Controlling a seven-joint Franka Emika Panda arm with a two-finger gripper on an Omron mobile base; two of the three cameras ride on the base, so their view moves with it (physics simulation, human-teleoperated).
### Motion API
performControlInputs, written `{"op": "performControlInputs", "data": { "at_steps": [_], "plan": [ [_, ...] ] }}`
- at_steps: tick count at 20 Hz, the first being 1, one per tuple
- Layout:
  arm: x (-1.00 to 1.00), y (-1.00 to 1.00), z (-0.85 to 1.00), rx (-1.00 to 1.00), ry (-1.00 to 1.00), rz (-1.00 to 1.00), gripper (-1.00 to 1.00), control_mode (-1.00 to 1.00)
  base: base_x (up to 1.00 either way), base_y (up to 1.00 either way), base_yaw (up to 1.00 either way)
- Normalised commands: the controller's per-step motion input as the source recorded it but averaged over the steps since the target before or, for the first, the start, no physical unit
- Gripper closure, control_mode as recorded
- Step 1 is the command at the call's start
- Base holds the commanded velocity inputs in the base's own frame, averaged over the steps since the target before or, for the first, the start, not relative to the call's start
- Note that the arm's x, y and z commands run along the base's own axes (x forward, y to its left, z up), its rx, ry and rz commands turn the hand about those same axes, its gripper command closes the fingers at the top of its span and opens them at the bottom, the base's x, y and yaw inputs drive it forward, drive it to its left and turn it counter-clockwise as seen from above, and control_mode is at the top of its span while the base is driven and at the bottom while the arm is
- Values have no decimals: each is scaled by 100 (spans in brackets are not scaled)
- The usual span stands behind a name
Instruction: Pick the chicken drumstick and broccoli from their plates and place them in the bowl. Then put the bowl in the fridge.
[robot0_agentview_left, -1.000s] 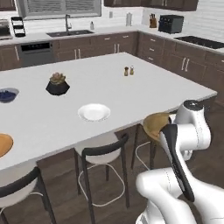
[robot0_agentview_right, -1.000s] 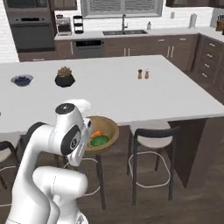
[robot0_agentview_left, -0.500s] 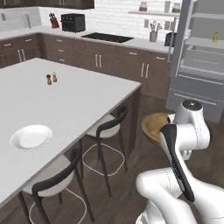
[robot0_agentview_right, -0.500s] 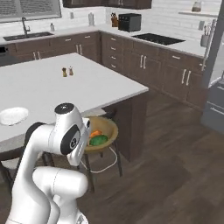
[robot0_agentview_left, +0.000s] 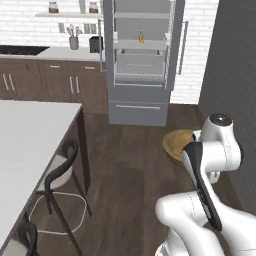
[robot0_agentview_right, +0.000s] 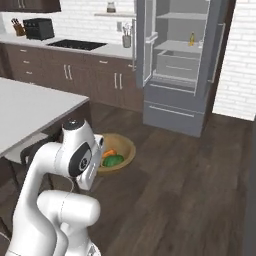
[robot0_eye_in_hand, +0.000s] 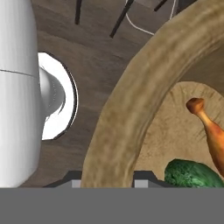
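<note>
**Wooden bowl carried before the open fridge**

We record one wide round brown wooden bowl (robot0_eye_in_hand: 127, 109) with a lighter tan inside, held off the dark plank floor at the arm's side. The two-finger gripper (robot0_eye_in_hand: 107, 178) has its jaws drawn in on the bowl's rim, one dark fingertip (robot0_eye_in_hand: 72, 178) outside the wall and the other inside.

Contents of the bowl: one small golden-orange chicken drumstick (robot0_eye_in_hand: 211, 130), thin bone end pointing toward the rim; one dark green lumpy broccoli floret (robot0_eye_in_hand: 192, 174) just beside it.

Ahead we note the tall grey fridge (robot0_agentview_left: 141, 60), doors open, light grey shelves and drawers showing, a small yellow bottle (robot0_agentview_left: 141, 36) on one shelf. The bowl is well apart from it.

To the arm's left: a grey-white island counter (robot0_agentview_left: 30, 145) with dark stools (robot0_agentview_left: 57, 180).
</note>
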Motion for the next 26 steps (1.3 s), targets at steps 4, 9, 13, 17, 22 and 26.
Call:
{"op": "performControlInputs", "data": {
  "at_steps": [4,9,13,17,22,26],
  "plan": [
    [0,0,0,0,0,0,100,100,100,-4,-16],
    [0,0,0,0,0,0,100,100,100,-41,4],
    [0,0,0,0,0,0,100,100,100,-34,12],
    [0,0,0,0,0,0,100,100,100,-4,12],
    [0,0,0,0,0,0,100,100,100,0,10],
    [0,0,0,0,0,0,100,100,100,0,20]
  ]
}}
